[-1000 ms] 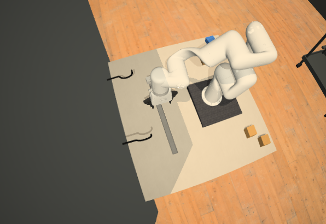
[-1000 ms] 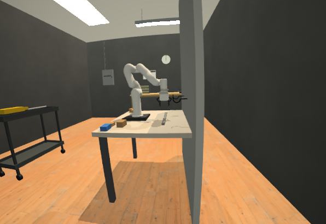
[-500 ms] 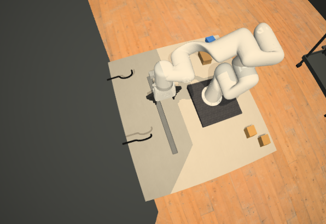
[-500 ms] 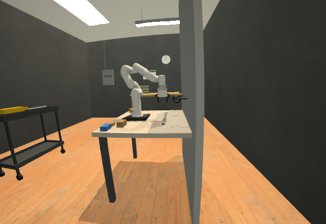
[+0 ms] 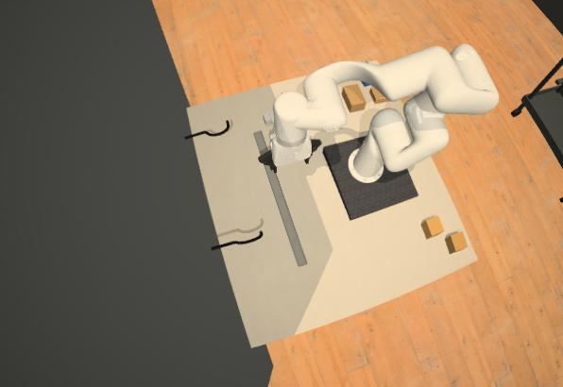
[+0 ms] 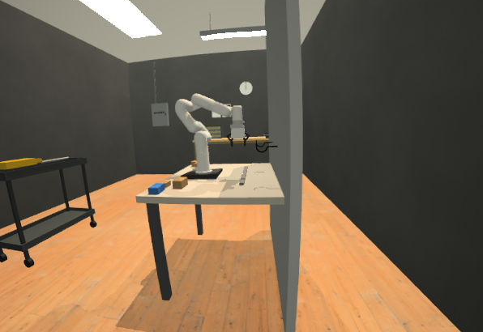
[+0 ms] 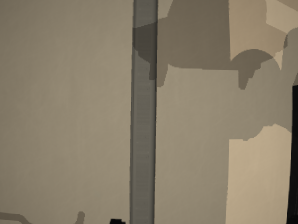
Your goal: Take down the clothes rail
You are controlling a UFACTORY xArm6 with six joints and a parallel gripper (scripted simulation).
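Note:
The clothes rail (image 5: 288,214) (image 6: 243,175) (image 7: 143,125) is a long grey bar lying flat on the counter (image 5: 378,257) (image 6: 211,197). It runs roughly parallel to the wall (image 5: 71,153) (image 6: 284,131), out from the two black hooks (image 5: 213,131) (image 5: 241,240), which are bare. My gripper (image 5: 291,163) (image 6: 237,142) is open and empty. It hangs well above the rail's far end, at about hook height. In the wrist view the rail runs straight down the picture and the gripper's shadow falls across its top.
The arm's base stands on a black mat (image 5: 378,195). Two brown boxes (image 5: 432,227) (image 5: 456,242) sit near the counter's outer edge, and two more (image 5: 353,97) lie behind the arm. A blue block (image 6: 156,188) lies at a corner. A black cart (image 6: 40,163) stands away from the counter.

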